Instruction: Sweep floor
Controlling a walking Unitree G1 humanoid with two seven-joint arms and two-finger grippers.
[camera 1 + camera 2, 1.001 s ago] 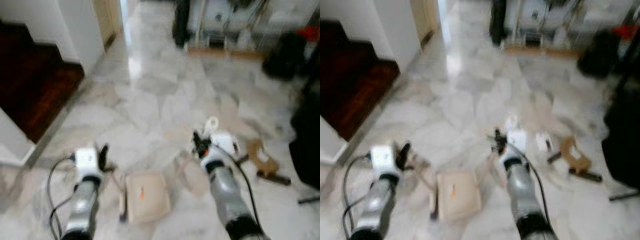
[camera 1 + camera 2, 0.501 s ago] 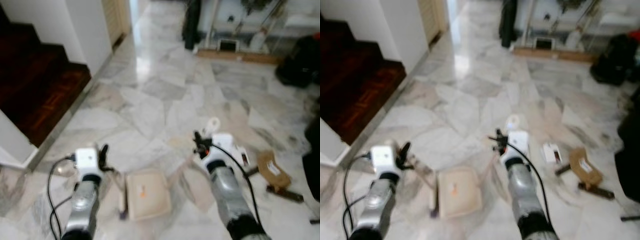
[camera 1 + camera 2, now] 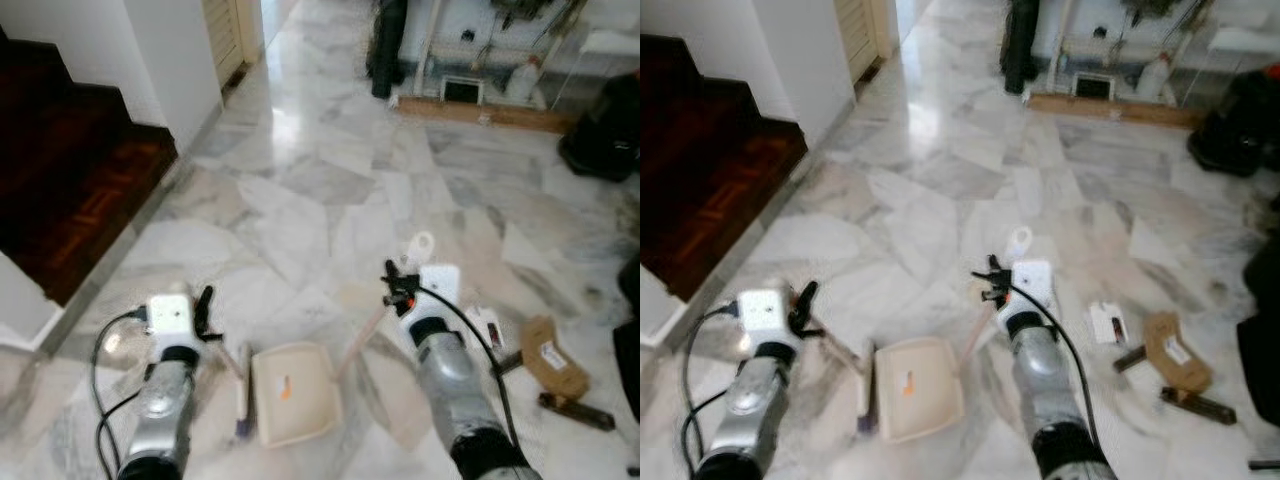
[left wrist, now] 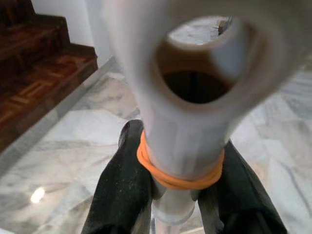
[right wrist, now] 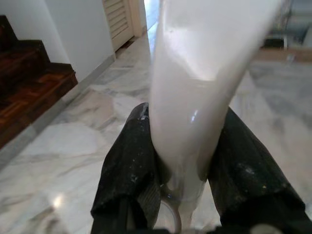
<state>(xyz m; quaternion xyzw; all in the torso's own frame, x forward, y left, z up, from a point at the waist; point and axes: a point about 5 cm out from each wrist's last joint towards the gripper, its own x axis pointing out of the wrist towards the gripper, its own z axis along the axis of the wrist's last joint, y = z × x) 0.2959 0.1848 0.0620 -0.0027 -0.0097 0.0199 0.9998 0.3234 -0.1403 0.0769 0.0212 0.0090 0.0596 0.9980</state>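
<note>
A cream dustpan (image 3: 293,393) lies flat on the marble floor between my arms. My left gripper (image 3: 205,310) is shut on a broom's pale handle (image 4: 180,97), which has an orange rubber band around it. My right gripper (image 3: 395,287) is shut on the dustpan's white handle (image 5: 195,83). The handle's looped end (image 3: 422,243) sticks up past the fingers, and its stick (image 3: 358,338) slants down to the pan's right edge. To the right on the floor lie a white card (image 3: 490,325), a piece of brown cardboard (image 3: 553,357) and a dark stick (image 3: 575,410).
Dark wooden stairs (image 3: 70,170) rise on the left behind a white wall corner (image 3: 170,50). At the back stand a dark upright object (image 3: 388,45), a low wooden board (image 3: 480,112) and a shelf. A black bag (image 3: 605,135) sits at the far right.
The camera has shifted and the picture has sharpened. Both grippers keep their hold, and the dustpan stays between the arms.
</note>
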